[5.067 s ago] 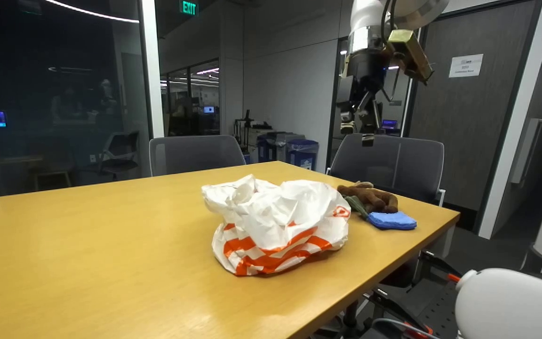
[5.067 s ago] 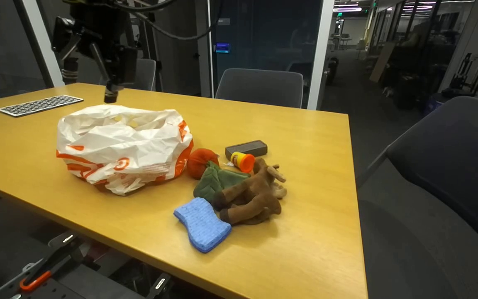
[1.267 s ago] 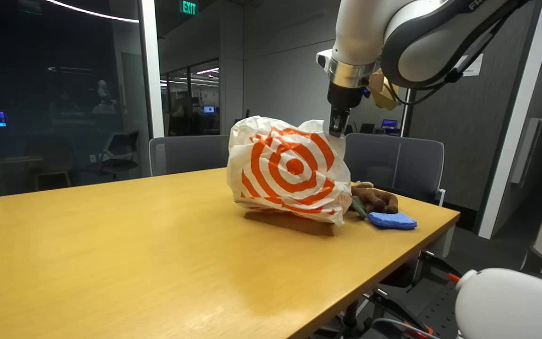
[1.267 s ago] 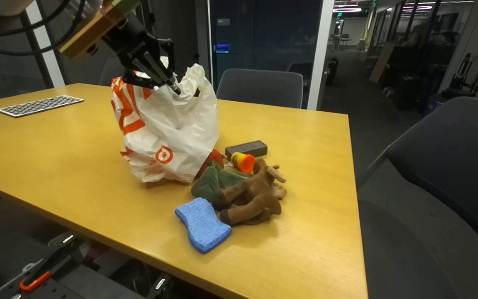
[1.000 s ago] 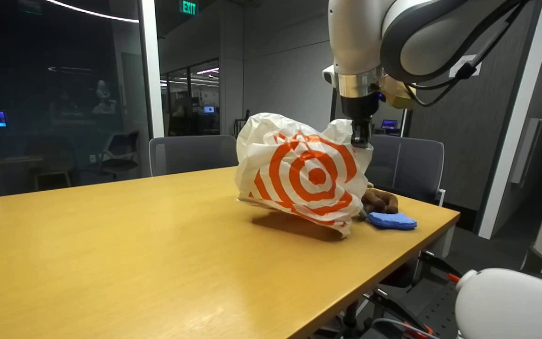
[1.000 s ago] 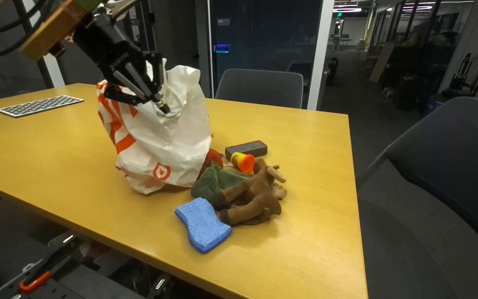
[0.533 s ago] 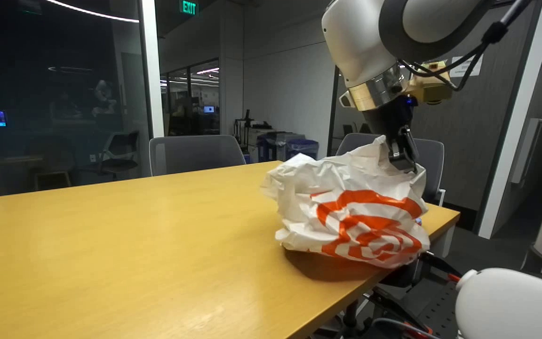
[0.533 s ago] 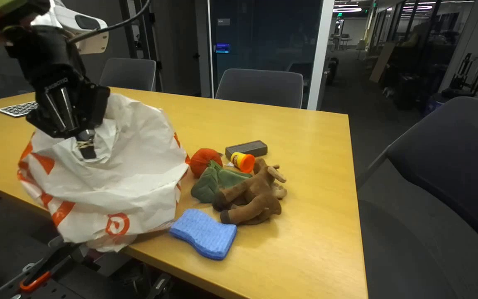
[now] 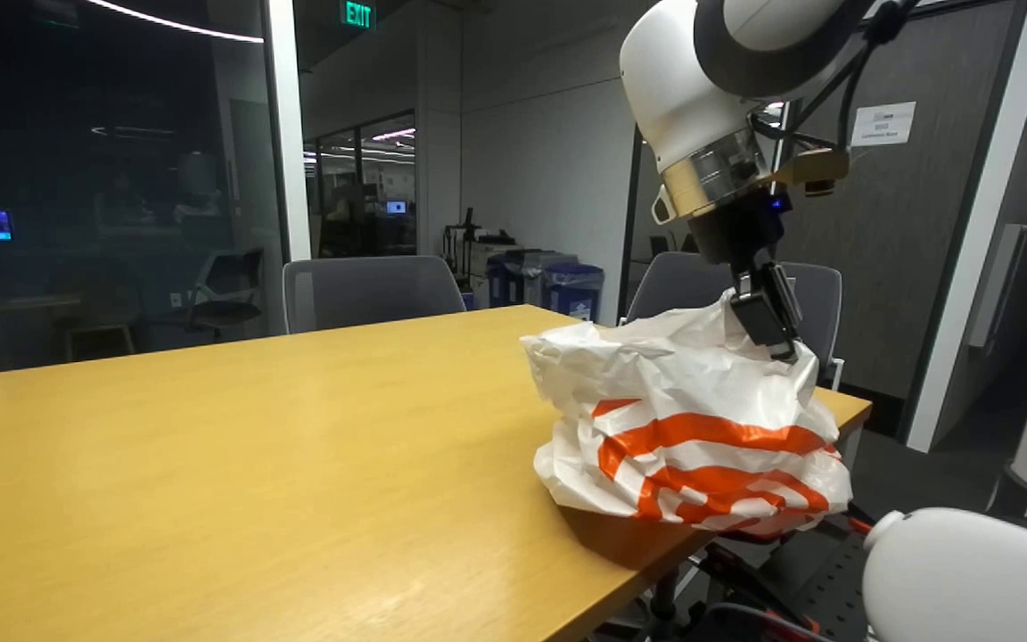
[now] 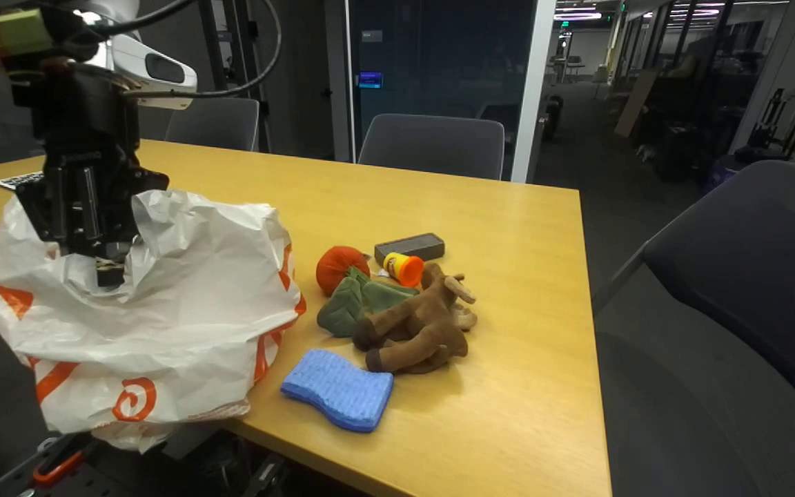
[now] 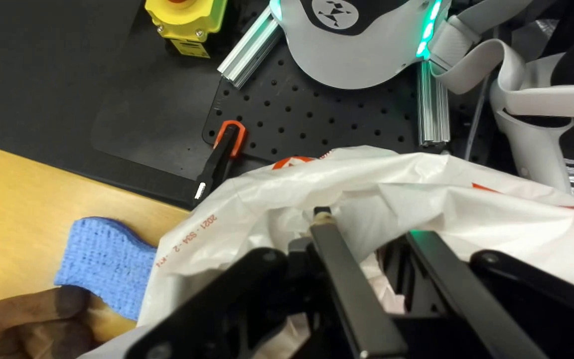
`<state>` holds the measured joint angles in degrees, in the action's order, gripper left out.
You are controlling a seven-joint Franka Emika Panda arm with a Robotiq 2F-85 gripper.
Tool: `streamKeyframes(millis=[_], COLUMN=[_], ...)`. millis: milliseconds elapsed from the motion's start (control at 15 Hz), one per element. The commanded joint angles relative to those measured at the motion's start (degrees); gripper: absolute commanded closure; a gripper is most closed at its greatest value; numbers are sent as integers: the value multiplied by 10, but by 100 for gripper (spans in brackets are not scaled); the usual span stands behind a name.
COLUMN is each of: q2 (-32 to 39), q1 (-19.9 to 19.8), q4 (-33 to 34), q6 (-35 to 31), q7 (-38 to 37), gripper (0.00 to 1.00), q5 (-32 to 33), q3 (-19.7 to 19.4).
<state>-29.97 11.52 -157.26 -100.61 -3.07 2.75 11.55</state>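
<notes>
Claw (image 9: 774, 339) angled down at rim of white bag (image 10: 183, 331), one fingertip (image 10: 110, 274) showing against plastic; cannot tell if jaws pinch it or stand apart. Bag below and around claw: mouth up, long axis roughly level, bottom overhanging table (image 10: 535, 414). Outward from claw: blue sponge (image 10: 339, 390), green item (image 10: 359, 307), brown plush toy (image 10: 432, 314), dark grey block (image 10: 410, 246).

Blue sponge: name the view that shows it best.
An exterior view: there the blue sponge lies whole and uncovered on the table. In an exterior view with the white bag in front, it does not show; in the wrist view, the bag hides part of it.
</notes>
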Motion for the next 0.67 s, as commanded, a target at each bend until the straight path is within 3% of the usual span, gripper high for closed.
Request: streamKeyframes(millis=[0, 133, 200, 267, 533, 600], q2=[0, 0, 0, -3, -36, -50], q1=[3, 4, 4, 4, 18, 42], q4=[1, 1, 1, 0, 6, 2], q6=[1, 1, 1, 1, 22, 23], q7=[-1, -1, -1, -6, -33, -57], gripper=[72, 72, 47, 46, 16, 10], q5=[1, 0, 0, 2, 20, -2], q3=[-3, -2, -2, 1, 28, 53])
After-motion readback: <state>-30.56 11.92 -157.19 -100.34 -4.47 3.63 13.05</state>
